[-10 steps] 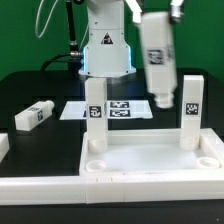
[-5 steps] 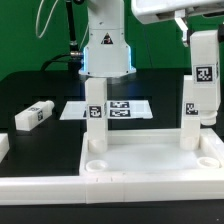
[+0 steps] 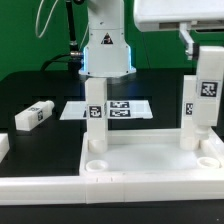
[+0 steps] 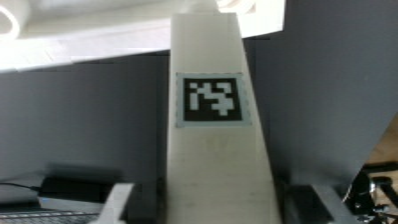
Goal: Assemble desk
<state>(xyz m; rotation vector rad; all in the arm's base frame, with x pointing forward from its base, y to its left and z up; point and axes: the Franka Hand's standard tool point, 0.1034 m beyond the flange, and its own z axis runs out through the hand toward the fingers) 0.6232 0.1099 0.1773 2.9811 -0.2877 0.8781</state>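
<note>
The white rimmed tabletop (image 3: 150,160) lies upside down at the front, round sockets at its corners. Two tagged white legs stand upright in its far sockets, one on the exterior view's left (image 3: 95,115) and one on its right (image 3: 189,115). My gripper (image 3: 205,42) is shut on a third tagged leg (image 3: 209,90) and holds it upright in the air, just beyond the right standing leg, near the frame edge. In the wrist view this leg (image 4: 214,100) fills the middle, between my gripper (image 4: 222,205) and its fingers (image 4: 130,205). A fourth leg (image 3: 33,115) lies loose on the black table at the left.
The marker board (image 3: 120,108) lies flat behind the tabletop, in front of the robot base (image 3: 105,50). A long white border bar (image 3: 40,185) runs along the front. A small white part (image 3: 3,146) shows at the left edge.
My gripper has carried the held leg from above the tabletop's middle to the exterior view's right, then lowered it a little beside the right standing leg.
</note>
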